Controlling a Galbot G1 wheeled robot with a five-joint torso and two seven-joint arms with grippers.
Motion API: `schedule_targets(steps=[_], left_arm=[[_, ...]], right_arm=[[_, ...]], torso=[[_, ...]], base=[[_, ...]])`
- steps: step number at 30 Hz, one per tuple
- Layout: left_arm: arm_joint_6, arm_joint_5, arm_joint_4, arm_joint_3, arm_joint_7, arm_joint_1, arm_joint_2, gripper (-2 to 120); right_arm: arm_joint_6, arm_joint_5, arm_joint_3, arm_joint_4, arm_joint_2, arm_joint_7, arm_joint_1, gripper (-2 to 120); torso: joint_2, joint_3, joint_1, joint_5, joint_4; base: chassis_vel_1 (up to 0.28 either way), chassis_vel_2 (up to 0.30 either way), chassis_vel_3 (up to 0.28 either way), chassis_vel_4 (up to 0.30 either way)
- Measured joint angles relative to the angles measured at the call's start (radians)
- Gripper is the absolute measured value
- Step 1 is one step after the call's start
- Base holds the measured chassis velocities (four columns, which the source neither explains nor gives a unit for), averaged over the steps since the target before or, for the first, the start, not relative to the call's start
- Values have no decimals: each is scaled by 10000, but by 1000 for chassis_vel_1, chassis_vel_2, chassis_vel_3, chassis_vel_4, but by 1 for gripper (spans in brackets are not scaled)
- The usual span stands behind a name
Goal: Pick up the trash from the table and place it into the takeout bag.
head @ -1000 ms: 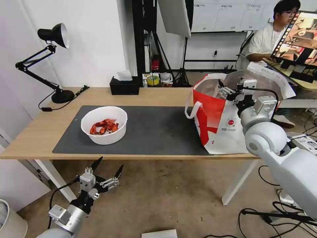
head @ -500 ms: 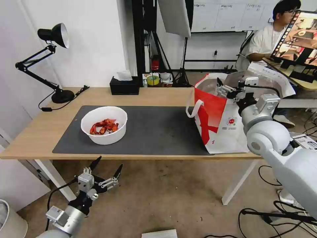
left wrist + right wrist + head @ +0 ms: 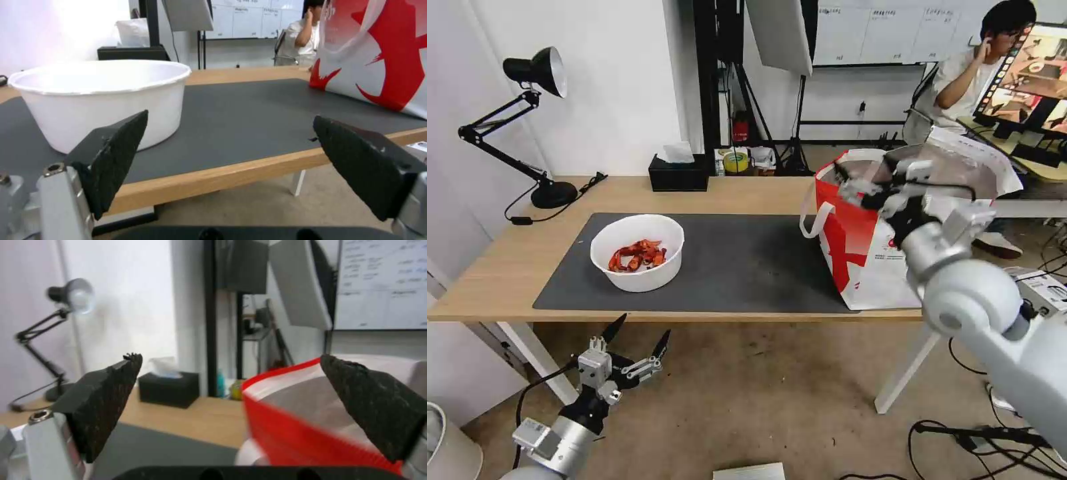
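From the head cam: the table (image 3: 730, 193) has the big dark grey mat (image 3: 740, 263) on it, and the white bowl (image 3: 638, 252) with the red-orange scraps (image 3: 636, 256) sits on the left part of that mat. The takeout bag (image 3: 860, 253) stands upright at the right end of the mat, mouth open, foil lining showing, one white loop handle (image 3: 814, 223) hanging off its left side. The right gripper (image 3: 864, 183) is up over the bag's open mouth, near its left rim, fingers spread apart with nothing in them. The left gripper (image 3: 630, 337) is in front of the table's front edge, out over the floor, roughly in front of the bowl, also spread wide and empty. Black tissue box (image 3: 678, 175) and a black desk lamp (image 3: 527, 120) are along the back of the table.

Left wrist cam: both black fingers (image 3: 116, 156) splayed wide, nothing between them. Past them you get the table's front edge, the bowl (image 3: 104, 100) up close on the mat, and the bag's red-and-white side (image 3: 378, 56) further along.

Right wrist cam: fingers (image 3: 104, 403) wide apart again, empty. The bag's red rim (image 3: 285, 426) and silvery inside sit right below them, with the tissue box (image 3: 169, 388) and lamp (image 3: 66, 298) beyond.
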Motion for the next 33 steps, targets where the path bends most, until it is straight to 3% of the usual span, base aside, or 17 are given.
schedule_targets(steps=[18,20,33], left_arm=[[-67,-37,178,-8,49,-184,267,100],[-69,-47,263,62,50,-257,320,100],[-96,-51,500,280,57,-434,409,100]], right_arm=[[582,-1394,612,843,213,-697,-3347,100],[816,-2054,623,767,561,-740,-4206,100],[1709,-3923,470,79,1638,50,-5832,100]], torso=[[0,0,0,0,-1],[0,0,0,1,0],[0,0,1,1,0]], base=[[0,0,0,0],[0,0,0,0],[0,0,0,0]])
